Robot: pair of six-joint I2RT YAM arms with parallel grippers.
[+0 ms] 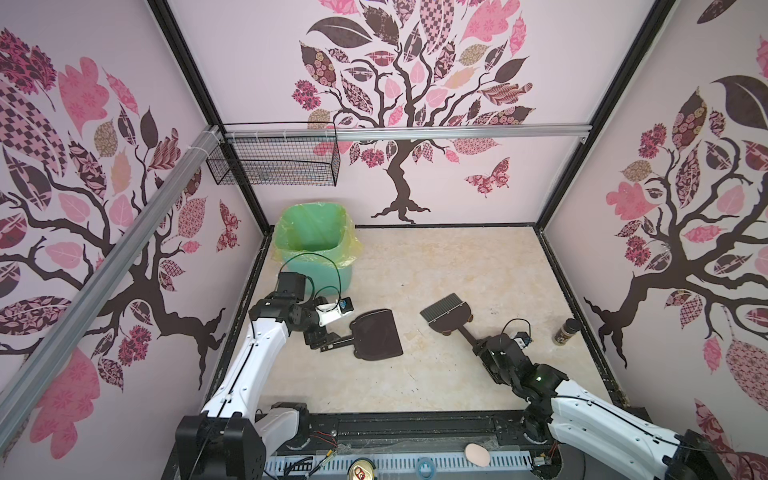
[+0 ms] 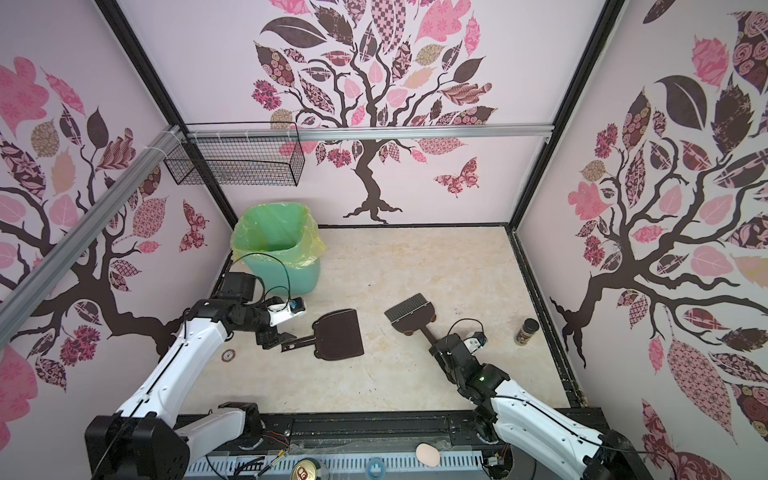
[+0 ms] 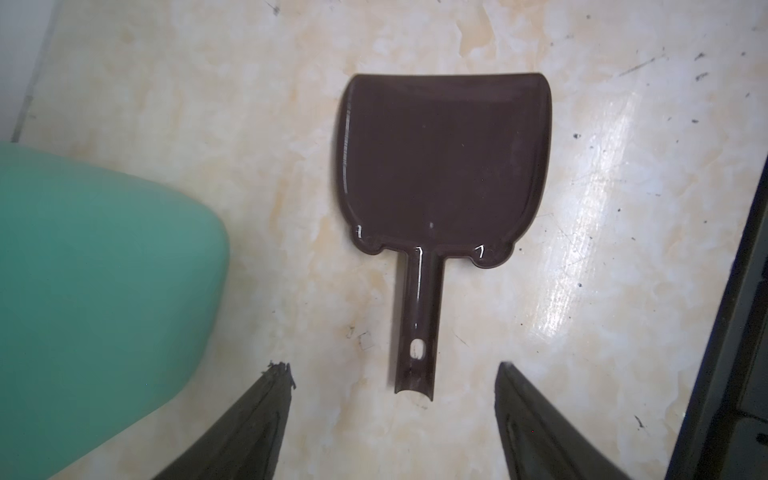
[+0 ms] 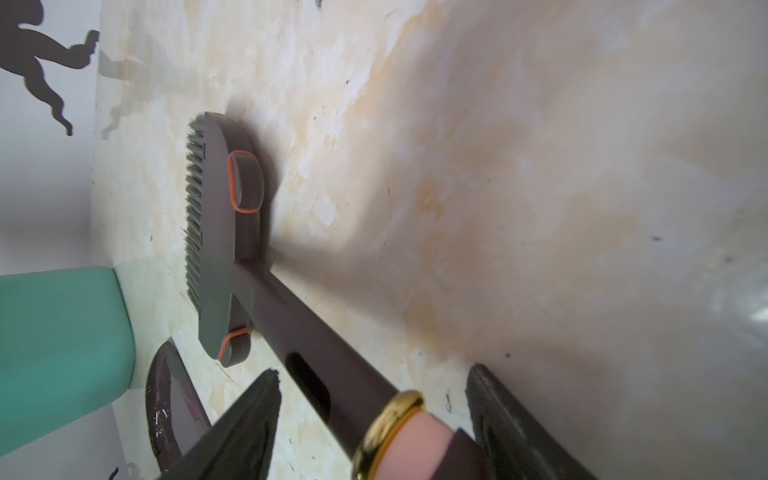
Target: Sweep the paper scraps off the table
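While no paper scraps show anywhere on the table (image 1: 457, 266) in both top views, the count for them stands at 0 on the surface. Whether any lie in the bin (image 1: 309, 232) cannot be told; its inside shows only green.

Item 1: dustpan (image 3: 440, 158). Dark brown, flat on the table, just beside the bin, pan empty. Its handle's long axis points straight back into the left gripper (image 3: 393, 372). That gripper's fingers (image 3: 249, 428) are spread wide, 1 on each side of the handle's end, with bare table in both gaps. Nothing is held.

Item 2: brush (image 4: 224, 232). It lies on the table right of the middle, bristles away from the arm. Its handle runs back between the fingers (image 4: 245, 424) of the right gripper (image 4: 374, 371). They are spread wide and appear clear of the handle on both sides. Nothing is gripped.

Assessment: sweeping looks finished, with both tools laid down, each nearest its own arm. Only the dustpan's handle lies along the midline of its gap. A retreat straight up or back along that axis should clear it; a sideways move would likely knock the handle.
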